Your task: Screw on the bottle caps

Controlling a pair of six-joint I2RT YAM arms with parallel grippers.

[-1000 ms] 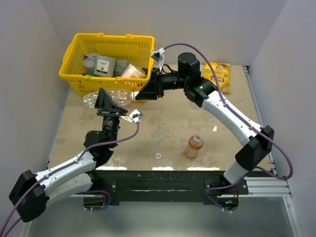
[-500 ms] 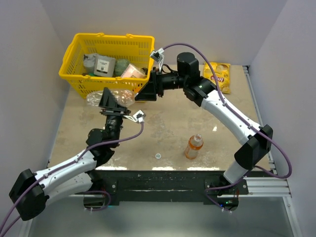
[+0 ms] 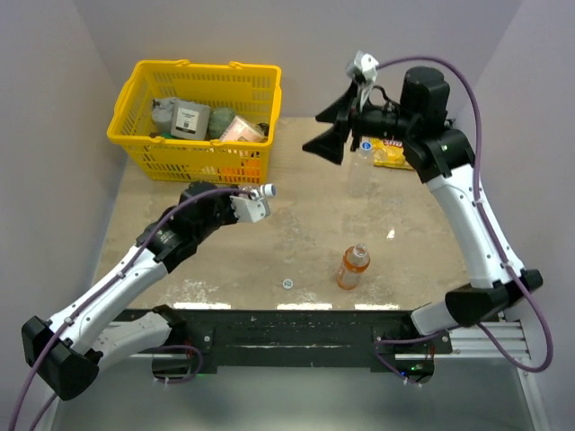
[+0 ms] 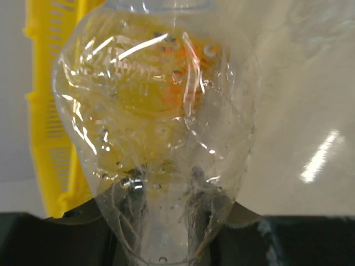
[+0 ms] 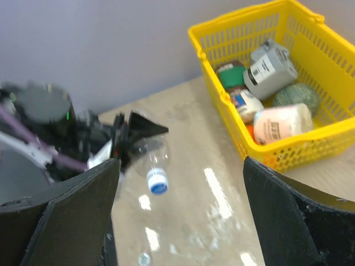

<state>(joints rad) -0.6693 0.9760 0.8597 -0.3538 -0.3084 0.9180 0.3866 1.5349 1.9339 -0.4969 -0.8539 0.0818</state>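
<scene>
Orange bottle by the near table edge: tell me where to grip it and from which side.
Probably best to grip the orange bottle around its round body, below the neck, coming in level from its right side. It stands upright and alone on the table, so its sides are free, and the loose cap lies to its left, apart from it.

**Three Bottles, Three Caps Counted**

Bottles numbered three: one clear bottle [image 4: 166, 127], a second clear bottle [image 3: 359, 175] and one orange bottle [image 3: 353, 267]. Three caps showed: two blue caps [image 5: 157, 187] and one whitish cap [image 3: 287, 284]. There was one yellow basket [image 3: 180, 166] and one snack packet [image 3: 395, 153].
</scene>
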